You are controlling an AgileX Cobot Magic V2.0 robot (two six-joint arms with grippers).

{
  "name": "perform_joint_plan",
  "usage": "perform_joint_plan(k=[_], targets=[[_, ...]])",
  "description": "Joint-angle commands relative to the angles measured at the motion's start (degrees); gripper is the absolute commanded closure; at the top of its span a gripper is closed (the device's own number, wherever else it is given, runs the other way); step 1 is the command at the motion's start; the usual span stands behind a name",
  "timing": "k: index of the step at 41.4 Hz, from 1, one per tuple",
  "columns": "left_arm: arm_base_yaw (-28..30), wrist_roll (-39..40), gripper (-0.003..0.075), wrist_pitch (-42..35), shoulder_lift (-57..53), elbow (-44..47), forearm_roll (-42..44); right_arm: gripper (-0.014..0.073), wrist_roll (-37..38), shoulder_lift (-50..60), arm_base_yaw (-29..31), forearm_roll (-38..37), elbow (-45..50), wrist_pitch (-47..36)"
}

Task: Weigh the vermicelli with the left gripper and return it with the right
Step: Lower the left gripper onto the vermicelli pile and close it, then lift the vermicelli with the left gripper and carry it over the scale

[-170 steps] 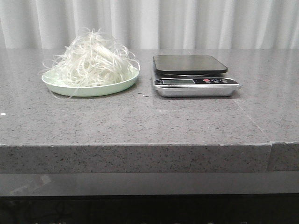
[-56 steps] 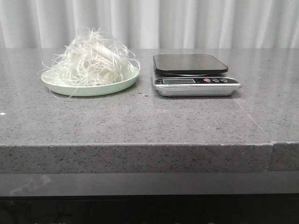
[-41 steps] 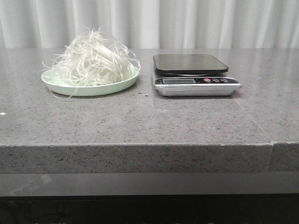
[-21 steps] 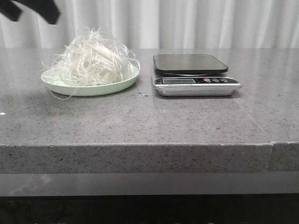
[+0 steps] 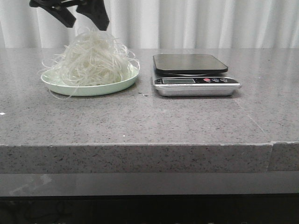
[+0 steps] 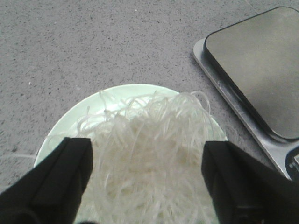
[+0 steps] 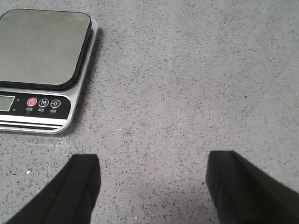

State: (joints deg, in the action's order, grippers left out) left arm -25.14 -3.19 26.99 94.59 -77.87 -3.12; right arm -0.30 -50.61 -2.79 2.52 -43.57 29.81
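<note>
- The table (image 5: 154, 119) is seen whole only from the front.
- The scale (image 7: 42, 65) buttons are shown by the front and right wrist views; the right gripper (image 7: 152, 184) is spread wide.
- The vermicelli (image 5: 91, 60), a pale fluffy tangle, is heaped on the plate (image 5: 88, 88), far left.
- The left gripper (image 6: 147, 179) is spread wide above it.

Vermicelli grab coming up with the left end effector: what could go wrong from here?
1. The vermicelli is a loose tangle with strands trailing over the pale green plate rim; the open left end effector may lift only part, or shed strands.
2. Snagged strands could drag the plate.
3. The scale stands close by, so trailing strands may land on its display and buttons rather than its platform.
</note>
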Motion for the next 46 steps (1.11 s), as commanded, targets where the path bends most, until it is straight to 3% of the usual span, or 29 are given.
perform_joint_plan(k=[1, 17, 35, 41, 46], targets=[[-0.47, 0.15, 0.0109, -3.59, -0.37, -3.05, -0.66, 0.0016, -0.45, 0.17, 0.37, 0.04, -1.82, -2.7], [-0.47, 0.15, 0.011, -1.15, 3.77, -3.1, -0.66, 0.0016, -0.45, 0.17, 0.37, 0.04, -1.82, -2.7], [-0.47, 0.15, 0.0508, 1.61, 3.51, -3.1, -0.66, 0.0016, -0.45, 0.17, 0.37, 0.04, -1.82, -2.52], [-0.47, 0.15, 0.0579, 1.61, 2.27, -3.32, -0.66, 0.0016, -0.45, 0.17, 0.37, 0.04, -1.82, -2.52], [-0.47, 0.15, 0.0578, 1.75, 0.2, -4.02, -0.66, 0.0016, -0.45, 0.17, 0.37, 0.04, -1.82, -2.52]])
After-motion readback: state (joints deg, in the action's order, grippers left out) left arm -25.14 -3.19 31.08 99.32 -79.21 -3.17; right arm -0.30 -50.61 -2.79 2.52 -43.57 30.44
